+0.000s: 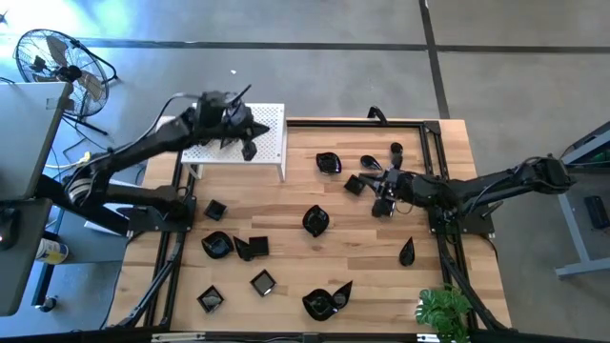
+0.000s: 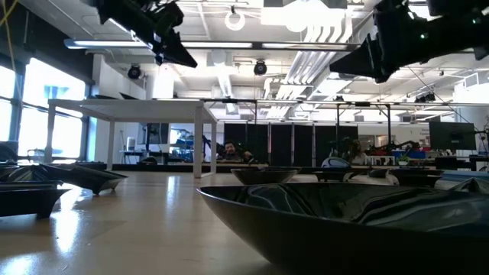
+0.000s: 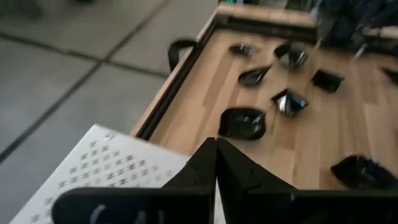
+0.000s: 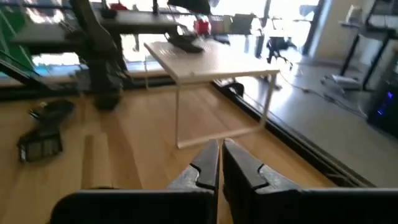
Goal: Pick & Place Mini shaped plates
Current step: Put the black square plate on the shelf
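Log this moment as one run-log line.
left gripper: shut, above white stand | right gripper: shut, empty, over table | plates: scattered

Mini shaped plates (image 1: 315,221): glossy black, with pale reflections on their surfaces; scattered across the centre and lower half of the high view. Table (image 1: 362,257): light wood planks with visible grain, edged by a black frame. Stand (image 1: 272,143), upper centre-left: white, with a regular pattern of small perforations. Plant (image 1: 444,311), lower right: green leaves. Both arms: dark.
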